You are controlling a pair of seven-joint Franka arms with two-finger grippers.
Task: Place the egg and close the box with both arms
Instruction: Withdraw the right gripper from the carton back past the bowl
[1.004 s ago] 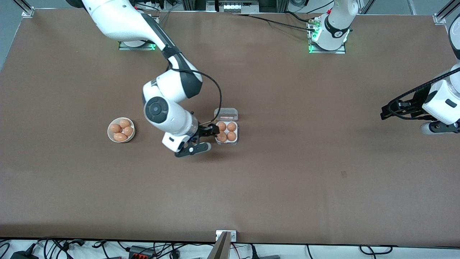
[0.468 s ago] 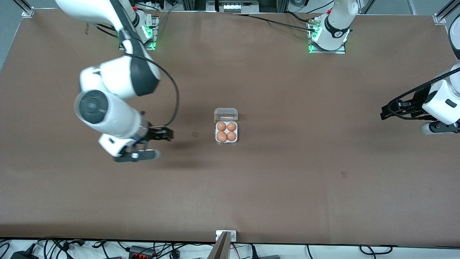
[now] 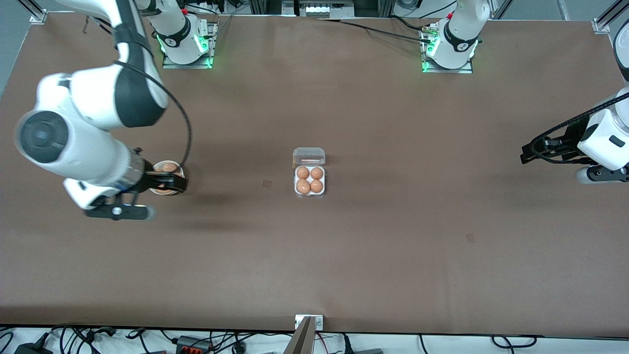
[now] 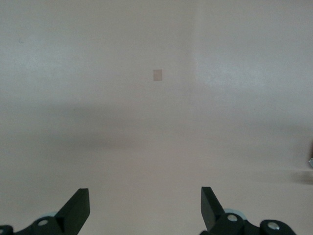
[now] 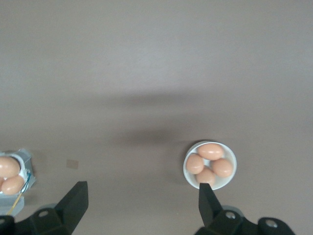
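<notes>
The box (image 3: 297, 192) sits mid-table with its clear lid (image 3: 309, 156) open and standing on the edge farther from the front camera. Its four cells each hold an orange-brown egg (image 3: 303, 186). The box's corner also shows in the right wrist view (image 5: 19, 203). My right gripper (image 3: 173, 186) is open and empty, up over the white bowl; in the right wrist view (image 5: 142, 197) nothing is between its fingers. My left gripper (image 3: 528, 153) is open and empty, waiting at the left arm's end of the table; its wrist view (image 4: 144, 200) shows only bare table.
A round white bowl (image 5: 234, 159) with several eggs stands toward the right arm's end, partly hidden under the right gripper in the front view (image 3: 165, 192). Small tape marks (image 3: 267, 183) (image 3: 470, 238) lie on the brown table.
My right arm swung away from the box toward its own end of the table and now hangs over the bowl, gripper empty. The left arm has not moved.
</notes>
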